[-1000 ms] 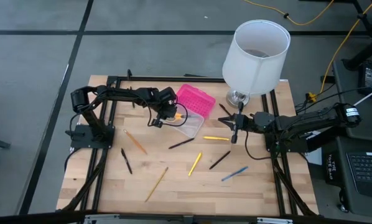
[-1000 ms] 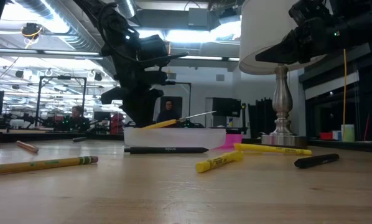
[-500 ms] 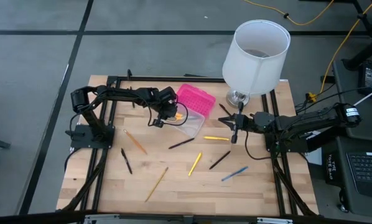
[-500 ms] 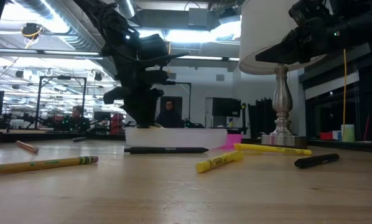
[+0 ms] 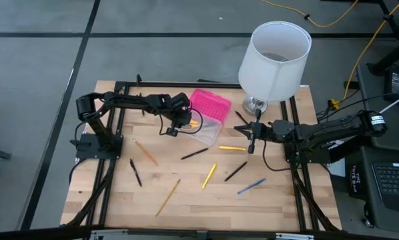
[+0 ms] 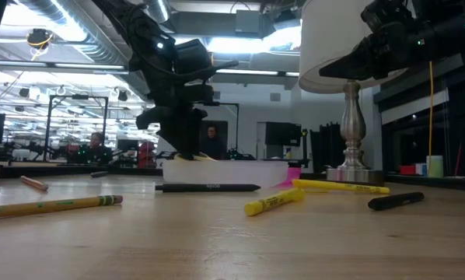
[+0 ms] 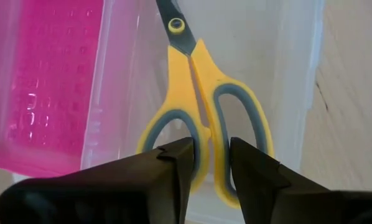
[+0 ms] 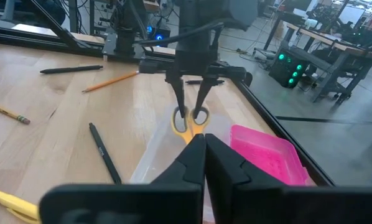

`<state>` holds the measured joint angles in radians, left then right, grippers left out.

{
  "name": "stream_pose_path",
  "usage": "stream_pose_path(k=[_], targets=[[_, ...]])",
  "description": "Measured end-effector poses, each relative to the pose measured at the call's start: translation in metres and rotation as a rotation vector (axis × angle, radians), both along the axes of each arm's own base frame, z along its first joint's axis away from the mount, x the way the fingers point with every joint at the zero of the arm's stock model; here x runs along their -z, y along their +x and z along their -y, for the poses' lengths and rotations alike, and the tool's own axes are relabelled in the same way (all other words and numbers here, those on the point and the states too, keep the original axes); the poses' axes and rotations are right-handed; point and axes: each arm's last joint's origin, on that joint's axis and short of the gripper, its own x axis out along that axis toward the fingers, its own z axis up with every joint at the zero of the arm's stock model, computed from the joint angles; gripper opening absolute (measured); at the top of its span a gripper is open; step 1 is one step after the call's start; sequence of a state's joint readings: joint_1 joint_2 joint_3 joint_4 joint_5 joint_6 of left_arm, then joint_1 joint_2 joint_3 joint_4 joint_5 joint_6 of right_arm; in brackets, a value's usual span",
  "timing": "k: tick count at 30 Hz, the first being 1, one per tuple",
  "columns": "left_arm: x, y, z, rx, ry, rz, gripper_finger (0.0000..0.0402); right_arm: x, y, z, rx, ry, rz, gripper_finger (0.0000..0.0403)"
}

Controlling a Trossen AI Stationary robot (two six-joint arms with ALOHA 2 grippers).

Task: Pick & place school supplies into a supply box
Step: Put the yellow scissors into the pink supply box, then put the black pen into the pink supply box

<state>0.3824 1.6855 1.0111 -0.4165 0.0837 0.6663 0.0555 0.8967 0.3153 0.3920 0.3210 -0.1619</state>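
With the left tool [image 7: 204,158] parted around the scissors [image 7: 201,106] lying in the supply box [image 7: 61,93], and the right tool [image 8: 203,152] pressed together, a handle loop could apparently be snagged if lifted askew.

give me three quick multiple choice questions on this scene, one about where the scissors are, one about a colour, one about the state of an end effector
1. Where do the scissors lie?
A. on the bare wood by the blue pen
B. in the clear half of the supply box
C. under the lamp

2. What colour are the scissors' handles?
A. yellow with grey inner rims
B. red
C. all black

3. How does the left end effector stand?
A. clamped on a pencil
B. shut tight, far from the box
C. open, just above the scissors' handles

Answers:
1. B: the scissors rest inside the clear half of the supply box, beside its pink half.
2. A: the left wrist view shows yellow handles lined with grey.
3. C: the left end effector has a gap between its fingers and holds nothing; the right end effector waits shut near the lamp.
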Motion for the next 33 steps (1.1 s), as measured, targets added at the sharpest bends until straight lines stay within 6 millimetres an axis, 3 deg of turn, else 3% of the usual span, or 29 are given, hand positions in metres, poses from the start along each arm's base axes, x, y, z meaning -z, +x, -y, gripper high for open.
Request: stream_pose_path(k=[10, 18, 27, 33], targets=[[-0.002, 0.003, 0.008, 0.011, 0.038, -0.008, 0.0111, 0.000, 0.000, 0.000, 0.000, 0.000, 0.000, 0.0025], [-0.039, -0.006, 0.021, -0.015, 0.057, 0.107, 0.0098, 0.000, 0.000, 0.000, -0.001, -0.001, 0.000, 0.0012], [-0.088, -0.050, 0.030, -0.008, -0.139, 0.377, 0.0046, 0.000, 0.000, 0.000, -0.001, -0.003, -0.004, 0.0021], [-0.081, -0.086, 0.040, -0.069, -0.113, 0.529, 0.0004, 0.000, 0.000, 0.000, 0.005, 0.026, 0.004, 0.0024]])
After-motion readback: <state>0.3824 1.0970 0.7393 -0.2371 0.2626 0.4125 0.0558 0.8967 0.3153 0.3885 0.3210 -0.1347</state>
